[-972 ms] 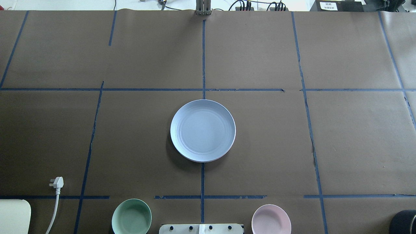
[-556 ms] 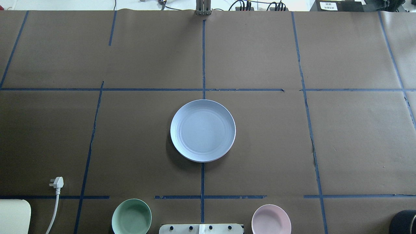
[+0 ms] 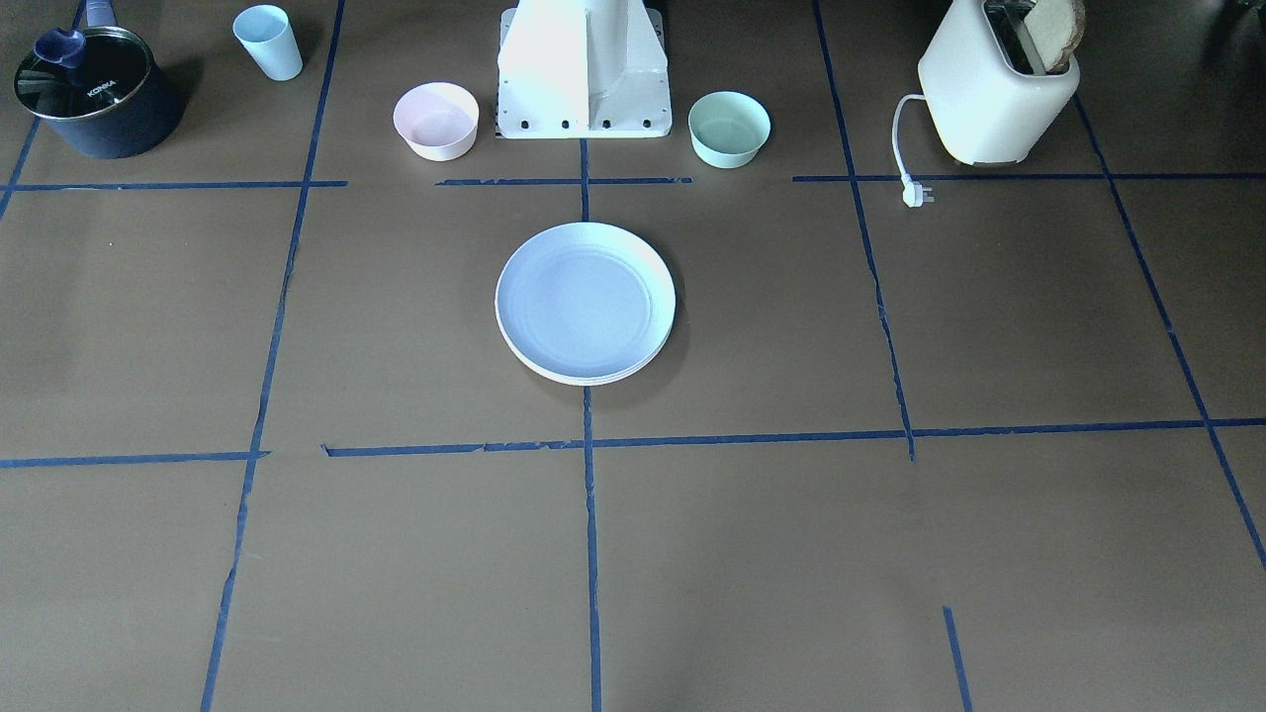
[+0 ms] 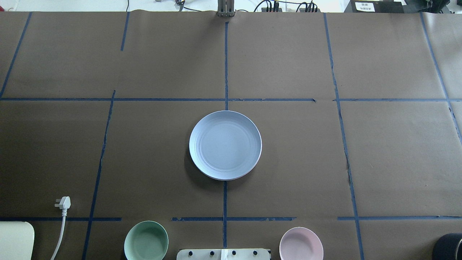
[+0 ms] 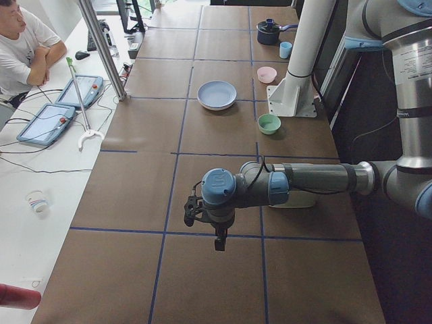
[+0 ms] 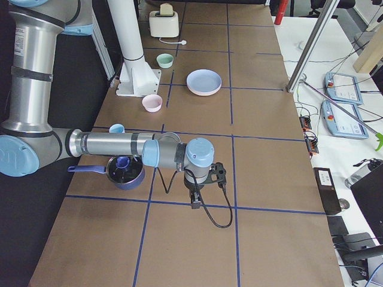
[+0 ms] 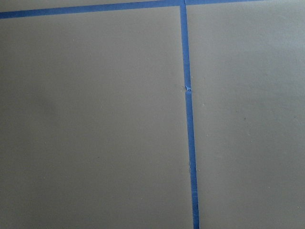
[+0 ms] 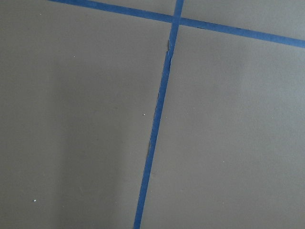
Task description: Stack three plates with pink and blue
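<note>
The three plates sit as one stack at the table's centre. The light blue plate point(image 4: 225, 144) is on top and also shows in the front view point(image 3: 584, 297). A cream rim point(image 3: 593, 379) shows under it there, and a pink edge point(image 6: 203, 93) shows in the right side view. My left gripper point(image 5: 219, 244) hangs over bare table far from the stack, seen only in the left side view. My right gripper point(image 6: 195, 205) hangs over the opposite end, seen only in the right side view. I cannot tell whether either is open or shut. Both wrist views show only brown paper and blue tape.
A mint-green bowl point(image 4: 146, 241) and a small pink bowl point(image 4: 301, 245) flank the robot's base point(image 3: 584, 79). A toaster point(image 3: 994, 94) with a loose plug point(image 4: 63, 203) stands on my left. A dark pot point(image 3: 94, 99) and a blue cup point(image 3: 269, 42) stand on my right.
</note>
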Motion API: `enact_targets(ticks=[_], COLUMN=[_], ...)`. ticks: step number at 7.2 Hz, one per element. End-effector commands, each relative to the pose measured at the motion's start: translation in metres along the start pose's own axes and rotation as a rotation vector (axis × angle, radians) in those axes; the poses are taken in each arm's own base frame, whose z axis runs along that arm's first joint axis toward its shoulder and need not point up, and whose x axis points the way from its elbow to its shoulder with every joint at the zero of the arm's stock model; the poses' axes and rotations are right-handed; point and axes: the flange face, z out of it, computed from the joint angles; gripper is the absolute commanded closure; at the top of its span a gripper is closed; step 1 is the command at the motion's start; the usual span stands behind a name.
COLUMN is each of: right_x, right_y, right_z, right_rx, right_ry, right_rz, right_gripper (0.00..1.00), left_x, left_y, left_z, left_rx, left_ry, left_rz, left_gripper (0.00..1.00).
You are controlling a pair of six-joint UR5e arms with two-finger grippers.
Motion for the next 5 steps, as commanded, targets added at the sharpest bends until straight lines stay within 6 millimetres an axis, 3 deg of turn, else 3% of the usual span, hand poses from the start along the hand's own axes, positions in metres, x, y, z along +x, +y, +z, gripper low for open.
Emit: enact_targets(ticks=[1,5], right_x=[-0.0001,-0.0009], right_y=[0.0000,-0.0002], right_z=[0.0000,0.0000], right_rx=[0.000,0.002], right_ry=[-0.001,-0.009], right_rz=[0.000,0.000], right_gripper=[0.00,0.00], left_x=[-0.0002,0.0002], left_y=[0.0001,-0.0001], left_z=[-0.0002,0.0002], left_rx=[0.000,-0.001], left_ry=[0.000,0.000], left_rz=[-0.001,0.000], left_gripper=[0.00,0.00])
